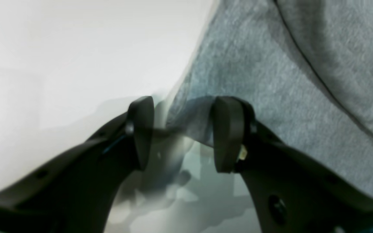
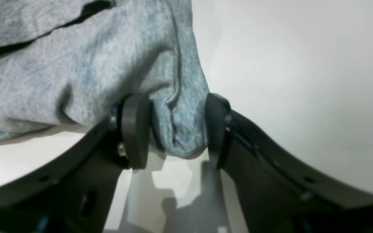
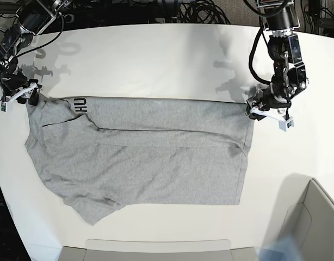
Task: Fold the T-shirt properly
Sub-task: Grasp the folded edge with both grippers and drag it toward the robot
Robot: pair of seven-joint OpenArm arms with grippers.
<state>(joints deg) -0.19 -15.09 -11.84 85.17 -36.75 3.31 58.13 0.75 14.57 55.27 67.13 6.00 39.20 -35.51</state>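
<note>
Closest to our wrist cameras are our own jaws. On the right gripper (image 2: 173, 129) they stand either side of a bunched corner of the shirt (image 2: 86, 74), and the cloth fills the gap between them; we read that as a grip on the shirt, though the jaws sit wide. The left gripper (image 1: 181, 132) has its jaws parted, with the shirt's edge blurred in the gap and one pad over the fabric; whether it is holding or letting go we cannot tell.

The shirt (image 3: 150, 157) lies in the middle of the table (image 3: 156, 60), stretched between the two grippers along its far edge. The right gripper (image 3: 26, 97) is at the shirt's far corner beside the black lettering (image 3: 80, 105), the left gripper (image 3: 259, 109) at the opposite far corner.

We judge one lengthwise fold to be laid: a doubled band runs along the far edge, with the lettering turned up. A sleeve sticks out at the near corner below the lettering. Left to do, as we see it: tuck that sleeve, then fold the shirt across into a compact packet.
</note>
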